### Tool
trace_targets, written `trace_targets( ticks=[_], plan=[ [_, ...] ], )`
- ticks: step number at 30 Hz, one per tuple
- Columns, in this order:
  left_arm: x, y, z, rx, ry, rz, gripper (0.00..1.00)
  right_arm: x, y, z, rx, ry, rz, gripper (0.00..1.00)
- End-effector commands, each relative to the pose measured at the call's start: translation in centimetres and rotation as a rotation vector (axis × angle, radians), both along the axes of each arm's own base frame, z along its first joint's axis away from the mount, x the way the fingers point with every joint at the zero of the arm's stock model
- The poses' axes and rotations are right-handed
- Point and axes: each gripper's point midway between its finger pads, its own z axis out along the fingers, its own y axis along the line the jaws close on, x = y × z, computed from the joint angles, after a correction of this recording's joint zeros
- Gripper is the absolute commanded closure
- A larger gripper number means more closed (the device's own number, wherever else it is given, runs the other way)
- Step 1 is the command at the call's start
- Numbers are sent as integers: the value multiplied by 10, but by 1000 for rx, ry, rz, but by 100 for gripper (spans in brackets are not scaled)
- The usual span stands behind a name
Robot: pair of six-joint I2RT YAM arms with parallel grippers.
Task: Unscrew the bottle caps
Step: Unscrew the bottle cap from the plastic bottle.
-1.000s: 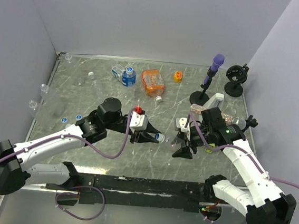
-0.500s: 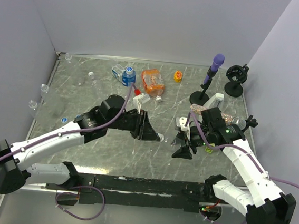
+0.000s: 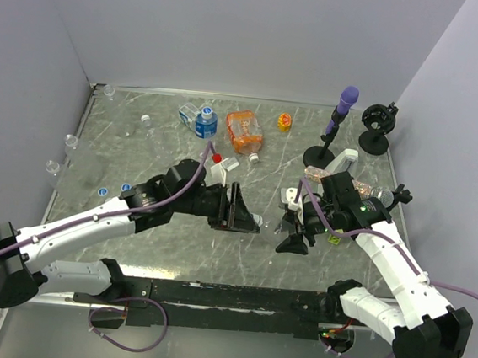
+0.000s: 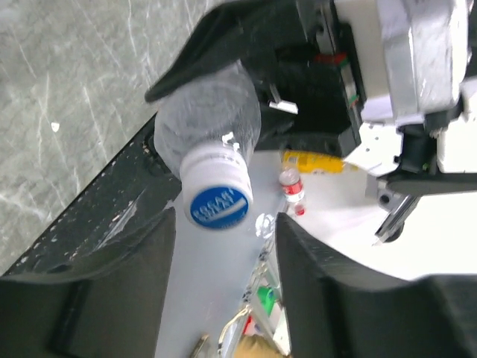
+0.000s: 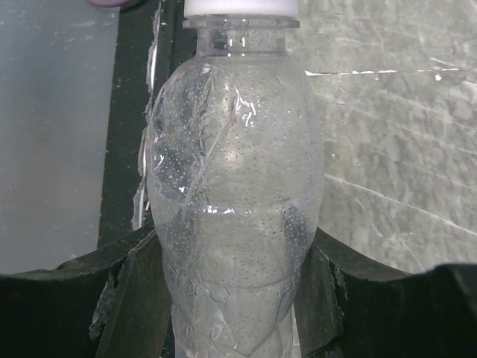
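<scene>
The grey marbled table (image 3: 140, 148) lies under everything. My left arm (image 3: 91, 220) reaches from the near-left corner to the middle of it, and my right arm (image 3: 392, 261) bends in from the near right to meet it.

Between them is a clear bottle (image 5: 235, 186), beaded with droplets and held off the table with its neck toward my left side. My right gripper (image 5: 235, 257) is clamped on the bottle's body, one finger pressed against each flank. My left gripper (image 4: 223, 231) has its jaws apart right at the bottle's top. The fingers flank the cap (image 4: 218, 198), which is white with a blue printed disc on its end, and a gap shows on each side, so I am not touching it. The cap sits on the bottle's neck.

Toward the back of the table lie an orange bottle (image 3: 243, 131) and a blue-labelled bottle (image 3: 204, 123). A purple-topped black stand (image 3: 337, 125) rises at the far right.

Smallest are the loose pieces. A yellow cap (image 3: 284, 122) lies near the back, and two blue caps (image 3: 102, 190) rest near the left edge.
</scene>
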Motion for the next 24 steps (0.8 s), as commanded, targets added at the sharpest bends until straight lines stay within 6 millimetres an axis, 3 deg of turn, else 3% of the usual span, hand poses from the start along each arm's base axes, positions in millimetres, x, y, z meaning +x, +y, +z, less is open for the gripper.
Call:
trace_targets(
  ticks=[1,7,8,11,15,19,24],
  plan=[
    [-5,10,35,-53,-162,-32,34,7,3,8,33,-63,13,83],
    [-3,43,51,-69,-645,-67,1,7,3,7,36,-68,13,83],
    [-1,47,49,-80,-739,-70,3,7,3,7,36,-67,14,83],
    [-3,61,70,-190,-1088,-45,3,7,4,7,34,-61,16,83],
    [0,58,64,-218,-1441,-103,3,7,4,9,34,-64,15,83],
    [8,35,58,-154,-1516,-262,2,6,3,7,31,-67,11,83],
    [9,14,52,-183,-1503,-359,12,7,3,7,32,-67,11,83]
  ],
)
